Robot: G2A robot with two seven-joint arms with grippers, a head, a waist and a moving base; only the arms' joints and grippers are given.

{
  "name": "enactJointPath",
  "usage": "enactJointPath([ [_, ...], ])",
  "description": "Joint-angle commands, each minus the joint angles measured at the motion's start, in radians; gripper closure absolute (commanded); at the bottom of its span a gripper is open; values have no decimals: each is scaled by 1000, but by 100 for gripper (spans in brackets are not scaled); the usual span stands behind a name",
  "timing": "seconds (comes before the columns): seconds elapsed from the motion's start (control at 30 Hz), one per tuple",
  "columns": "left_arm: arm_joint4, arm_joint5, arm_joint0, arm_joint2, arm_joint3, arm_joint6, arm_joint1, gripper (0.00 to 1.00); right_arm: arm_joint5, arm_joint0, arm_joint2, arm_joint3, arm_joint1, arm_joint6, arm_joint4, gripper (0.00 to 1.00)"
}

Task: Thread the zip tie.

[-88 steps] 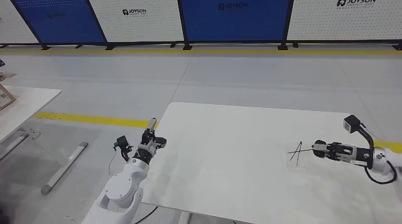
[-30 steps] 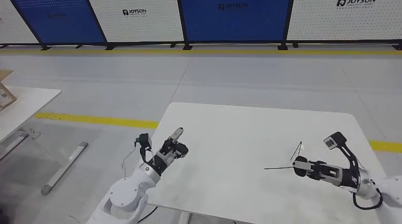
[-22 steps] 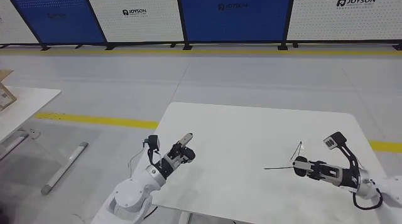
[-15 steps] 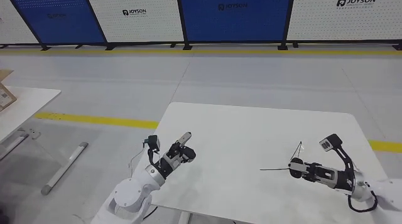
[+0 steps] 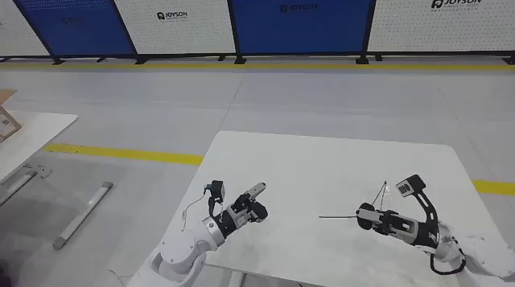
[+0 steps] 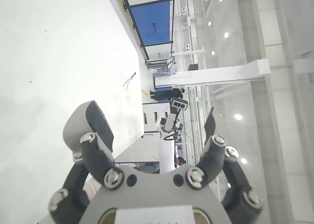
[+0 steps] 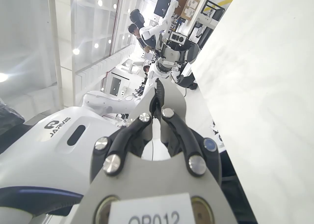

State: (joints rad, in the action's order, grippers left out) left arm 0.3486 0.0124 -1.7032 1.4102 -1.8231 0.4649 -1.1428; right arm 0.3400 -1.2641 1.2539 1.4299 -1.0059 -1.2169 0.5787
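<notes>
Arms work at the near edge of the white table (image 5: 322, 162), one at each front corner. At the near left, the left gripper (image 5: 252, 197) hangs just over the tabletop a little in from the edge. The left wrist view shows its two padded fingers (image 6: 99, 121) spread wide apart with nothing between them. At the near right, the right gripper (image 5: 364, 213) points across the table toward the left arm. Its fingers (image 7: 159, 92) are pressed together at the tips, clamped on one end of a thin black zip tie (image 5: 338, 216). The tie sticks out straight from the fingertips, and its free end aims at the left gripper but stays well apart from it. Whether the tie touches the tabletop cannot be told.

Just beyond the right gripper, a few loose zip ties (image 5: 381, 192) lie on the table near its right side. In the left wrist view, these loose zip ties (image 6: 130, 80) appear as thin dark strands spreading in a narrow V. The tabletop (image 6: 61, 38) there carries a few small dark specks.

Past the table's far edge the grey floor is crossed by a yellow line (image 5: 121, 153). A second white table (image 5: 28, 134) stands off to the left. Farthest back is a row of blue and white pegboard panels (image 5: 302, 10).
</notes>
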Motion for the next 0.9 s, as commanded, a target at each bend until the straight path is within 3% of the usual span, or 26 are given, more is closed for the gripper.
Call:
enactJointPath([
  [0.0, 0, 0, 0, 0, 0, 0, 0, 0, 0, 0, 0, 0, 0, 0, 0, 100],
  [0.1, 0, 0, 0, 0, 0, 0, 0, 0, 0, 0, 0, 0, 0, 0, 0, 100],
  [0.2, 26, -9, 13, -17, 16, 0, -2, 0, -2, -14, 1, 12, -4, 96, -12, 100],
  [0.37, 12, -15, 49, -87, 48, 7, -8, 0, 0, -38, -4, 44, -10, 216, -55, 100],
  [0.5, -2, -47, 83, -154, 65, -28, -17, 0, 0, -72, 0, 99, -12, 321, -136, 100],
  [0.57, -3, -41, 96, -173, 77, -41, -20, 0, -8, -90, 2, 121, -12, 344, -163, 100],
  [0.87, -3, -41, 96, -173, 77, -41, -20, 0, -8, -90, 2, 121, -12, 344, -163, 100],
])
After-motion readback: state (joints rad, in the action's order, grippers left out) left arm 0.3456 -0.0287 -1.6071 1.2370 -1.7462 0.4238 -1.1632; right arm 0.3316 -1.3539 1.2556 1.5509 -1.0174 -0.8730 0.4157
